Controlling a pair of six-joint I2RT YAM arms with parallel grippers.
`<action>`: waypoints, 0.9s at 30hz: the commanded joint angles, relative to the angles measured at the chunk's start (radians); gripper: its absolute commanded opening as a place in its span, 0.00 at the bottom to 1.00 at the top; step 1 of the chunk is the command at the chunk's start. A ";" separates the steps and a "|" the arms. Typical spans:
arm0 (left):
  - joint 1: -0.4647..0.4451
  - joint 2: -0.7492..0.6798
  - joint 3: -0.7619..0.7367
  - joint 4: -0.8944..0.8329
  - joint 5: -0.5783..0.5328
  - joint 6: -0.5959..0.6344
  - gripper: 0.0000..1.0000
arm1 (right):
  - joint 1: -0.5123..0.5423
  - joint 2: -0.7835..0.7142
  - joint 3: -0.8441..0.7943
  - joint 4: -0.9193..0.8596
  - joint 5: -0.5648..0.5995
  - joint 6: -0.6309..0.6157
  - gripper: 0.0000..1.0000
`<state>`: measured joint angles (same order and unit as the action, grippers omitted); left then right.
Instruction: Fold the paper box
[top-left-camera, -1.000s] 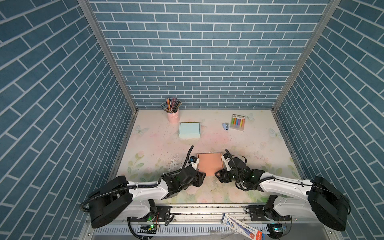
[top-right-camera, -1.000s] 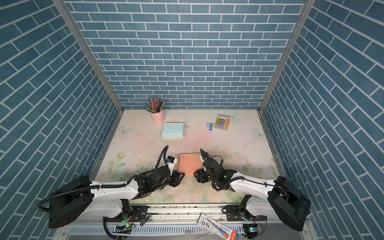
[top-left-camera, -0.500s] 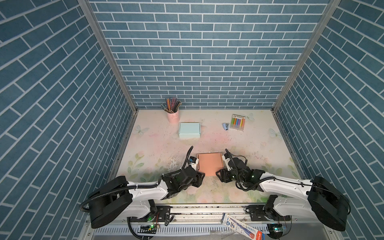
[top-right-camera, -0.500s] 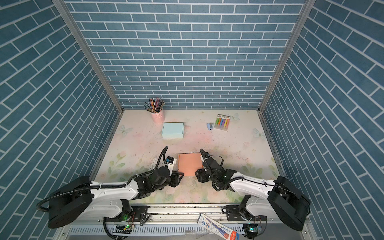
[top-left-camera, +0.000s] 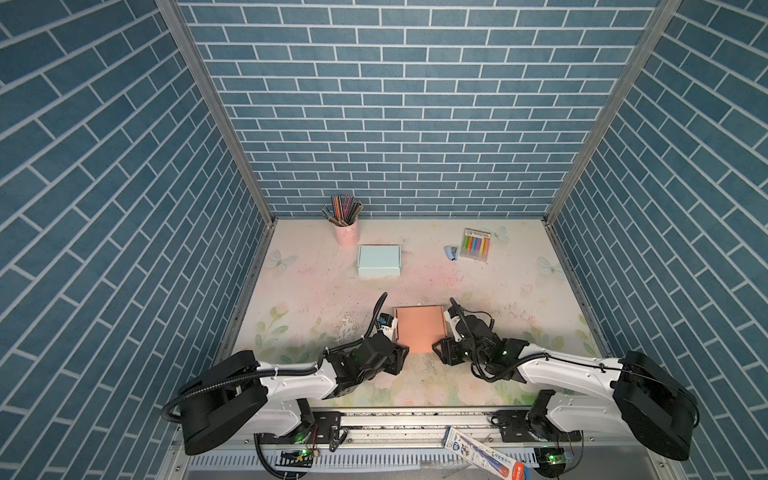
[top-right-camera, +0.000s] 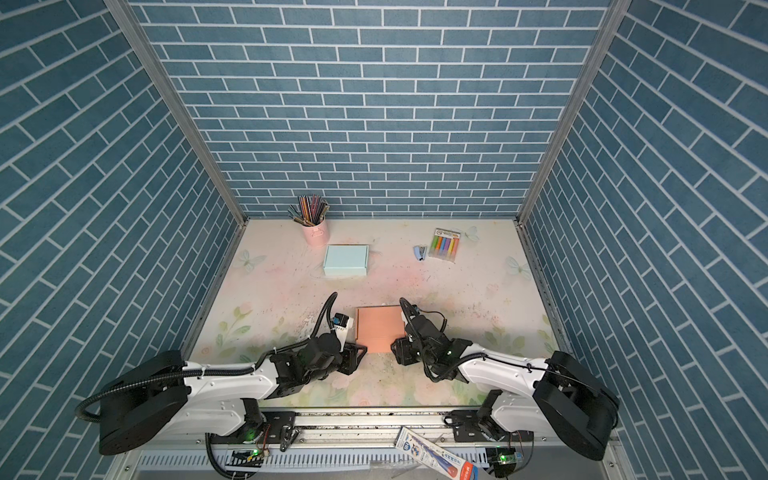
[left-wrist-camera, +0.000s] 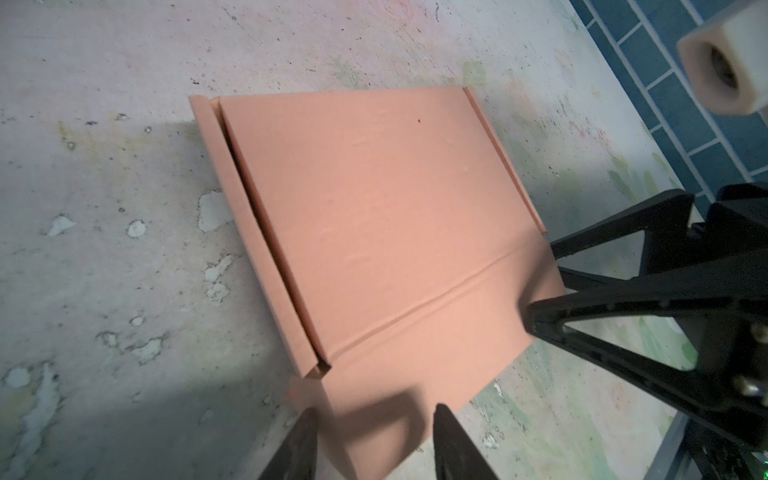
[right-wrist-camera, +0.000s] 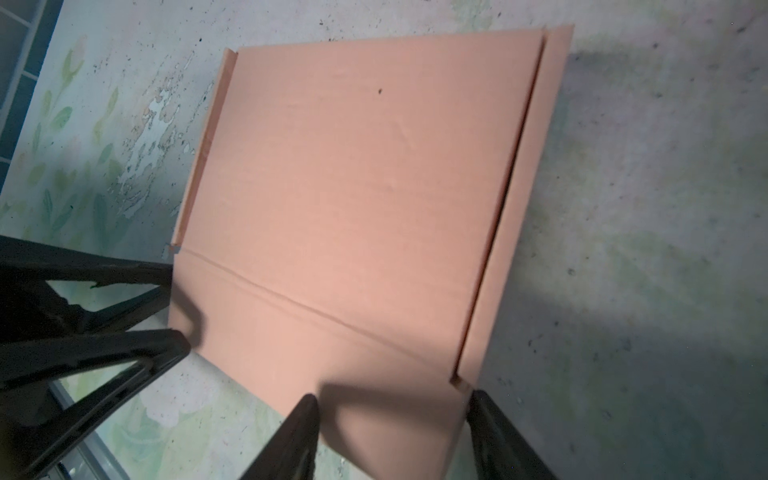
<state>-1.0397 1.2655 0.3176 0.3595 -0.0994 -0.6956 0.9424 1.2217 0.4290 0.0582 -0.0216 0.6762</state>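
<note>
Left gripper (left-wrist-camera: 376, 409): jaws stood partly apart, astride the 7 o'clock corner of the flat salmon-pink cardboard paper box (top-left-camera: 419, 328), clamping nothing.
Right gripper (right-wrist-camera: 395, 395): similarly half-wide, straddling the 5 o'clock corner.
Box: lay flat toward the 6 o'clock edge of the worn floral table (top-left-camera: 478, 286), between both grippers.
Front flap (left-wrist-camera: 436, 353): unfolded, a crease (left-wrist-camera: 415, 307) running across it.
Step in hand: probably seizing the flap to fold it.
Doing it well: pinch both corners evenly, lift together, hinge at the crease, and keep the body from sliding.
</note>
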 joint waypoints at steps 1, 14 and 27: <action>-0.010 -0.010 0.014 0.015 -0.002 0.003 0.46 | 0.008 -0.011 0.021 0.005 0.005 0.006 0.59; -0.014 -0.002 0.024 0.003 -0.011 0.001 0.46 | 0.023 -0.010 0.036 -0.001 0.015 0.006 0.58; -0.008 0.002 0.021 -0.008 -0.044 0.007 0.43 | 0.023 0.025 0.034 0.001 0.040 -0.003 0.58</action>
<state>-1.0458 1.2629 0.3214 0.3550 -0.1192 -0.6941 0.9577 1.2354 0.4332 0.0608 -0.0032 0.6758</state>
